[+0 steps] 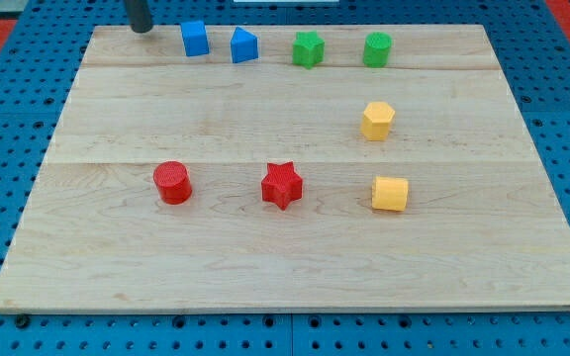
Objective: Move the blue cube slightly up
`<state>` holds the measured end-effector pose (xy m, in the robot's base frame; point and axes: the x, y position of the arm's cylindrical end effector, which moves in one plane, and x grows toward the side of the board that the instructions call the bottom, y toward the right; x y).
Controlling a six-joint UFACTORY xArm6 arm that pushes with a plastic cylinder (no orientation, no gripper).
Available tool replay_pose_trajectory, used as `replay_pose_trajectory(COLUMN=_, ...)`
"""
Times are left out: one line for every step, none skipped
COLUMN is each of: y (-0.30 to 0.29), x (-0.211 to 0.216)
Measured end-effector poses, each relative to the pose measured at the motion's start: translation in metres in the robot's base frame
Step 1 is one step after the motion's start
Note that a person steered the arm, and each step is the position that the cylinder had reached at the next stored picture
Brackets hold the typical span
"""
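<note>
- Our tip (142, 29) sits at the bench's (265, 267) top-left edge, just left of the blue cube (195, 39), not touching it.
- No fingers here, only a rod, so nothing spreads or pinches.
- The blue cube stands in the top row, with a blue wedge-like block (243, 45) beside it, then two green blocks (308, 48).
- We judge this the approach step: next we must swing below the cube, then nudge gently toward the view's top, little room left.
</note>
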<state>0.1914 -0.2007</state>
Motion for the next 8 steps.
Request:
replay_pose_trajectory(y=0.075, x=0.002)
replay_pose_trajectory(y=0.092, x=0.02)
replay_pose_trajectory(y=0.091, x=0.075)
replay_pose_trajectory(y=0.096, x=0.104)
replay_pose_trajectory(y=0.091, x=0.102)
replay_pose_trajectory(y=0.125, x=0.167)
replay_pose_trajectory(y=0.193, x=0.174)
replay_pose_trajectory(y=0.225, x=0.137)
